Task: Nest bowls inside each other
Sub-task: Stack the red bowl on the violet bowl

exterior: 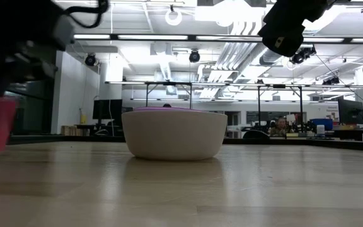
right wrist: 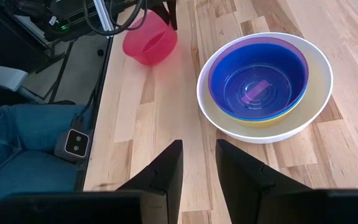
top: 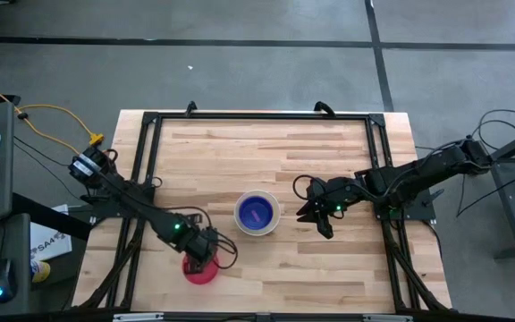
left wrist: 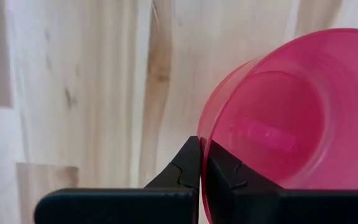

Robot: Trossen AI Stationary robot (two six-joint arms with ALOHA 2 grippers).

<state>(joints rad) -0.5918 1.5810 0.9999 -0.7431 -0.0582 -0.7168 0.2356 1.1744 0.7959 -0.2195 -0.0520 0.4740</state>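
A white bowl (right wrist: 319, 93) stands near the table's middle (top: 257, 215) with yellow, purple and blue bowls nested in it; the purple bowl is innermost. The red-pink bowl (top: 200, 270) is near the front edge, left of the stack, tipped with its opening sideways (right wrist: 150, 40). My left gripper (left wrist: 201, 142) is shut on its rim. Just right of the stack, above the table, my right gripper (right wrist: 197, 155) hangs open with nothing between its fingers (top: 322, 221). My left gripper pinches the red-pink bowl's rim (left wrist: 202, 149), one finger outside the wall (left wrist: 185, 168) and one inside, seen through the plastic. The fingers come steeply from above. The bowl hangs tilted below them; whether its lower side still touches the table, I cannot tell.
Black frame rails (top: 141, 179) run along the table's left, far and right sides. A person's legs in jeans (right wrist: 36, 143) are close beside the table. Bare wood (top: 266, 152) lies behind the stack and in front of it.
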